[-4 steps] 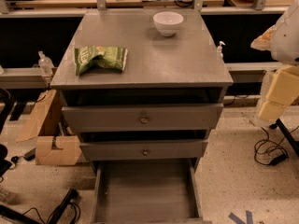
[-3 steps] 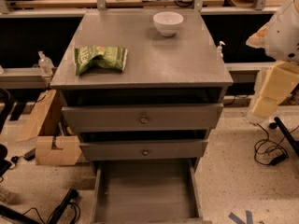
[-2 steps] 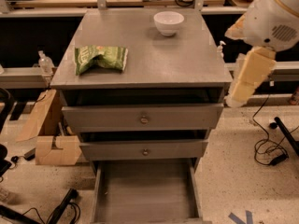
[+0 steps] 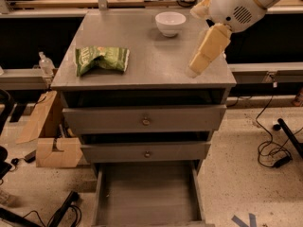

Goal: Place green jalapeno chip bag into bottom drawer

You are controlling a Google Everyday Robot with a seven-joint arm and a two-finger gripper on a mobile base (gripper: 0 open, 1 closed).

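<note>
The green jalapeno chip bag (image 4: pixel 102 59) lies flat on the left part of the grey cabinet top (image 4: pixel 151 65). The bottom drawer (image 4: pixel 147 195) is pulled out below, a plain grey tray with nothing in it. My gripper (image 4: pixel 199 64) hangs from the white arm (image 4: pixel 236 6) over the right part of the cabinet top, pointing down and left. It is well to the right of the bag and holds nothing that I can see.
A white bowl (image 4: pixel 170 22) stands at the back of the top, just left of the arm. Two shut drawers with round knobs (image 4: pixel 146 121) sit above the open one. A cardboard box (image 4: pixel 52 148) and a bottle (image 4: pixel 46 64) are at the left, cables (image 4: pixel 272 150) at the right.
The arm has swung in from the right edge of the view and up over the right side of the cabinet top. The bag, bowl and drawers have not moved.
</note>
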